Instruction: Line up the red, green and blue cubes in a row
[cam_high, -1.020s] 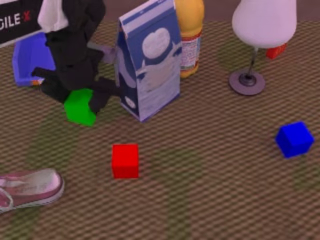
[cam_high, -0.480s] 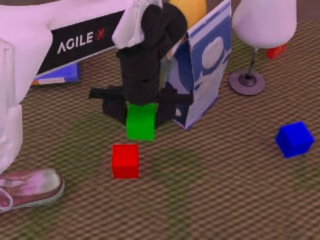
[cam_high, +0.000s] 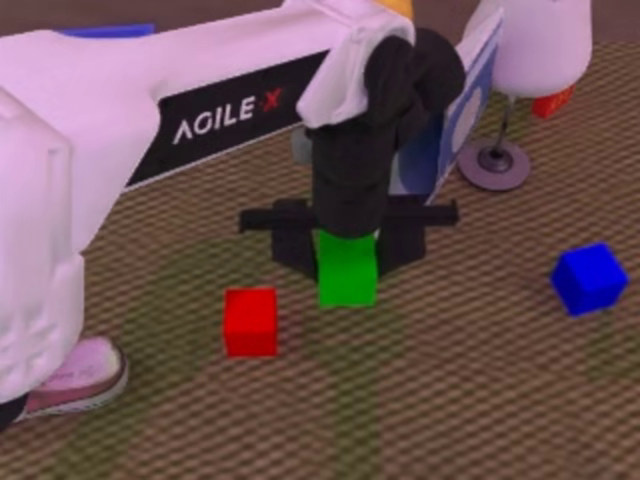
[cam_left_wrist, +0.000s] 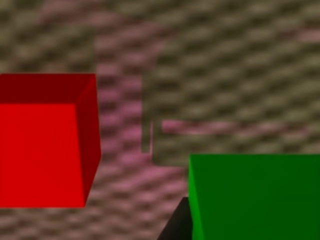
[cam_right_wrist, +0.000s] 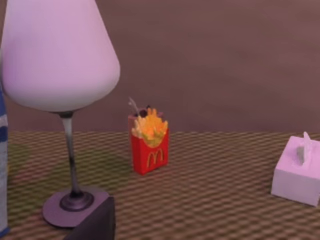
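Left gripper (cam_high: 347, 262) gripped the green cube (cam_high: 347, 270) just right of the red cube (cam_high: 250, 321).
Nearest lay a shoe (cam_high: 75, 378) at the table's left; the red cube sat on the mat (cam_high: 450, 400), the green one held beside it, apart from it; the blue cube (cam_high: 589, 278) stood well apart at right; farther back stood a carton (cam_high: 455, 130) and a lamp (cam_high: 530, 60); the right gripper was out of view.
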